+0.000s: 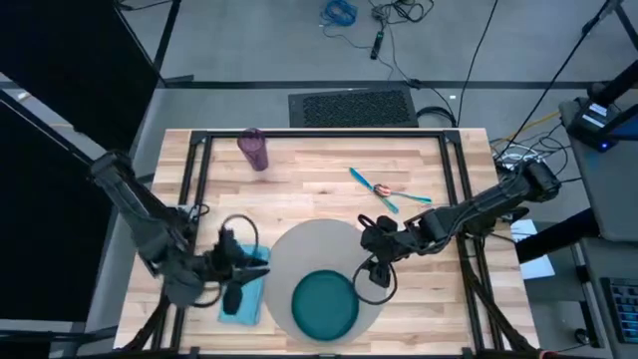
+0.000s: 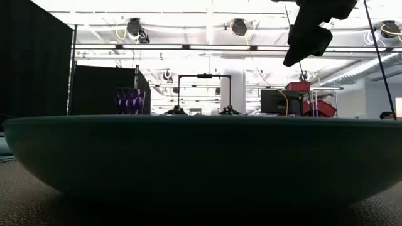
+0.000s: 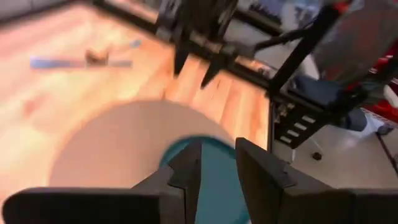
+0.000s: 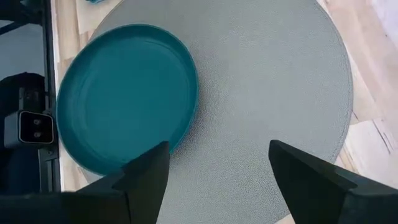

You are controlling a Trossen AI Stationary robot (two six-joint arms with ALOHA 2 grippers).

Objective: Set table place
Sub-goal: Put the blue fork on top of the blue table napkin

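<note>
I see the mat (image 1: 311, 251) lying flat on the table (image 1: 319, 170), near the front edge and roughly centred. The plate (image 1: 325, 303) sits on the near part of the mat, its near rim reaching the mat's edge; in the low view the plate (image 2: 201, 157) fills the foreground. The napkin (image 1: 246, 296) lies on the table just left of the mat, largely under the left arm. The cutlery (image 1: 384, 190) lies on bare planks beyond the mat, to the far right of it, well apart from the plate. The cup (image 1: 253, 149) stands upright at the far edge, left of centre, well apart from everything else. My right gripper (image 4: 217, 171) hangs over the mat's right side, just beside the plate, jaws spread wide and holding nothing; the right wrist view shows mat surface between the fingers. My left gripper (image 3: 217, 165) is above the napkin at the mat's left edge, pointing across the mat toward the plate; its fingers stand slightly apart with a narrow gap, nothing between them.
</note>
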